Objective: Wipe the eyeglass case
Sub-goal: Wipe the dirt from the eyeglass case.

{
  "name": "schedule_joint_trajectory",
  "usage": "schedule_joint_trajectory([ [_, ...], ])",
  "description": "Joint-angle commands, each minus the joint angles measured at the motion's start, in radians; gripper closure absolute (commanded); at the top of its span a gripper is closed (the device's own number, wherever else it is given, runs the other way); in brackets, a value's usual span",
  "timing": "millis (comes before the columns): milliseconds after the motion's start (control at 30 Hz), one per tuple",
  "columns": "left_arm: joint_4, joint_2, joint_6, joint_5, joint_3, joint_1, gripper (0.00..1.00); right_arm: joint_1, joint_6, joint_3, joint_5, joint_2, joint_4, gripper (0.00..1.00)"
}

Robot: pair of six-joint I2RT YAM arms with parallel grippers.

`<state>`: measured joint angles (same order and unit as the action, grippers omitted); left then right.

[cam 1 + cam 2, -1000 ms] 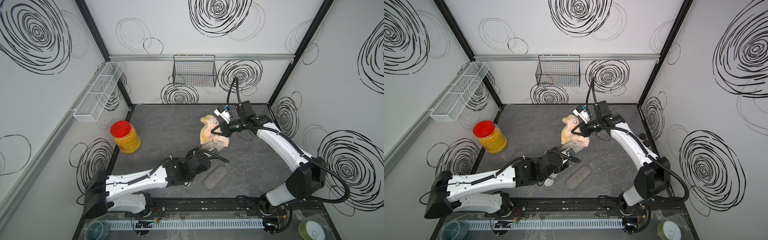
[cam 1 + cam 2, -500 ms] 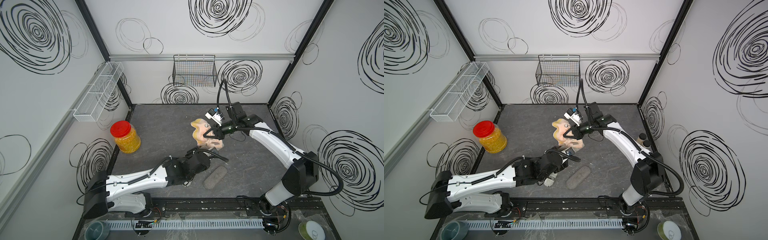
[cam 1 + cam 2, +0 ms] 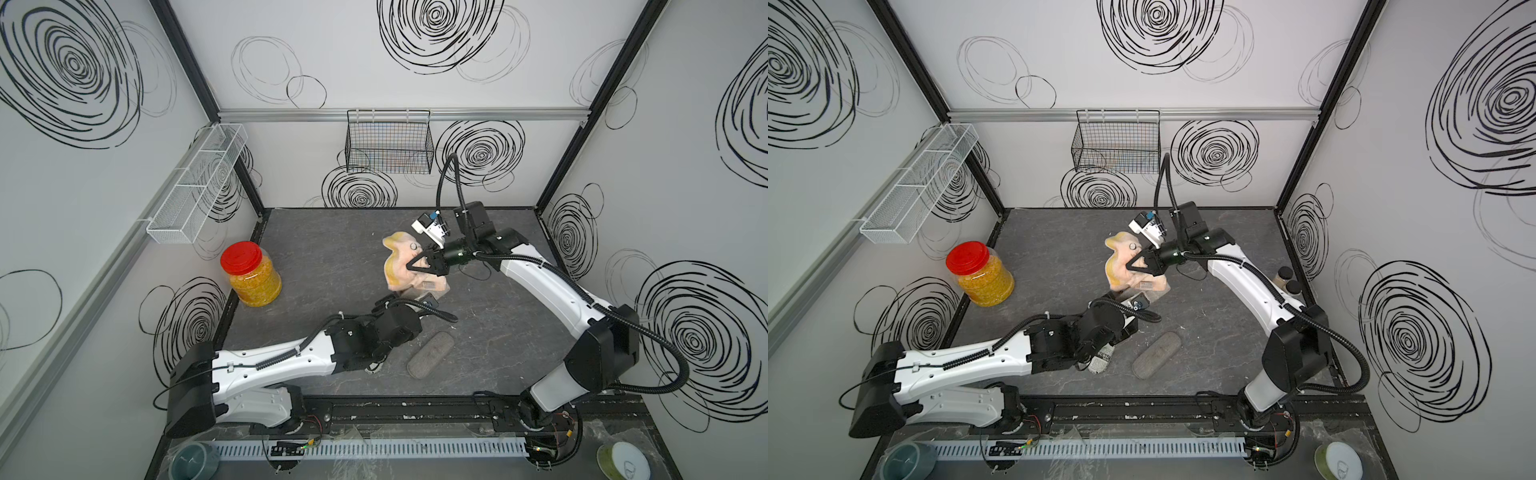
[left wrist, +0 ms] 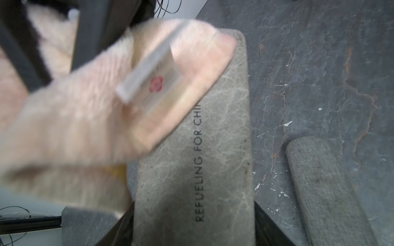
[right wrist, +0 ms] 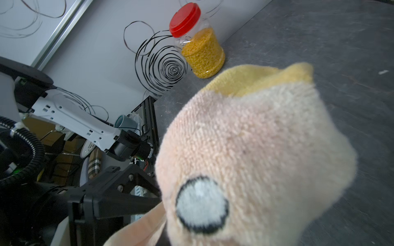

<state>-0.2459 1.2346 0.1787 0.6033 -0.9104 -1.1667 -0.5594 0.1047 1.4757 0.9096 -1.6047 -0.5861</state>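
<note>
cloth (image 3: 399, 266) now closer, over eyeglass case (image 4: 191, 170) in left pincer (image 4: 193, 225)

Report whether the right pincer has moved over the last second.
Yes. The right pincer, shut on the cloth, has shifted sideways toward the red-lidded jar.

The cloth (image 4: 81, 119) hangs over the far end of the printed case (image 4: 191, 181), and a grey case (image 3: 430, 354) lies just beside it. Behind, bare surface (image 3: 332, 249) gives my right claw (image 3: 411, 266) room. The jar (image 3: 253, 274) stands well apart.
</note>
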Motion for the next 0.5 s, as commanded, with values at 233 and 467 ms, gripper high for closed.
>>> schedule_joint_trajectory([
  [233,0.094,-0.020,-0.004,0.030,-0.020,-0.006,0.45,0.064,-0.017,-0.005,-0.019,0.014,-0.033,0.96],
  [467,0.095,-0.022,-0.009,0.044,-0.005,-0.022,0.45,0.121,-0.049,-0.075,-0.006,0.109,0.019,0.96],
])
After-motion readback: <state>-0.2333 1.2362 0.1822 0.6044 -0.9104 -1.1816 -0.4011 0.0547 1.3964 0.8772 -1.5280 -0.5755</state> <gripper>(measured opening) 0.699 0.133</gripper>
